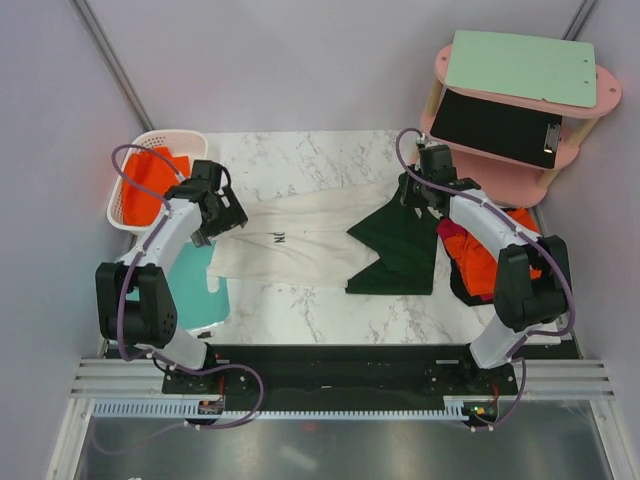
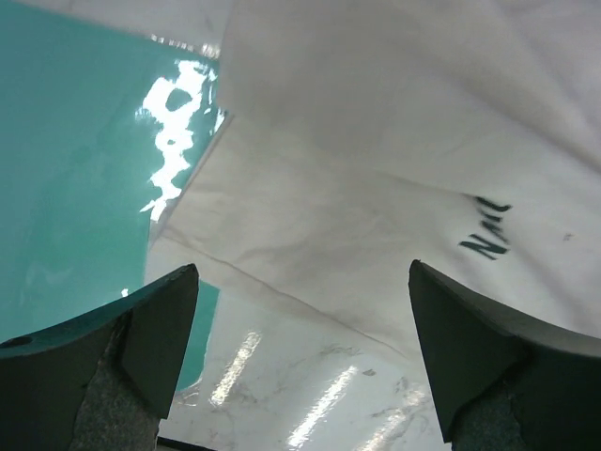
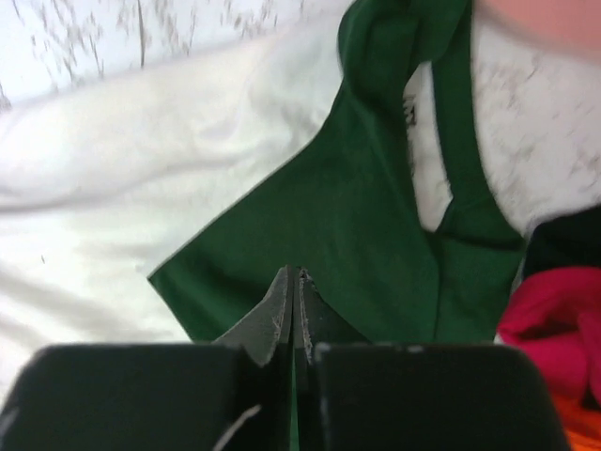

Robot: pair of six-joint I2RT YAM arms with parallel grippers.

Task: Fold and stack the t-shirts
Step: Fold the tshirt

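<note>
The cream-white t-shirt point(image 1: 300, 240) lies spread out at the table's middle, its dark lettering point(image 2: 484, 240) facing up. The dark green t-shirt point(image 1: 400, 250) lies crumpled to its right and overlaps the white one's edge. My left gripper point(image 1: 222, 215) is open and empty above the white shirt's left edge point(image 2: 310, 188), with its fingers point(image 2: 160, 348) wide apart. My right gripper point(image 1: 422, 192) hovers over the far end of the green shirt point(image 3: 357, 207). Its jaws are pressed together point(image 3: 299, 274) and I see no cloth between the tips.
A teal sheet point(image 1: 195, 290) lies at the left, partly under the white shirt. A white basket point(image 1: 150, 140) of orange cloth stands at the far left. Red-orange clothes point(image 1: 480, 255) are piled at the right. A pink shelf point(image 1: 520, 90) holds a green board and a black clipboard.
</note>
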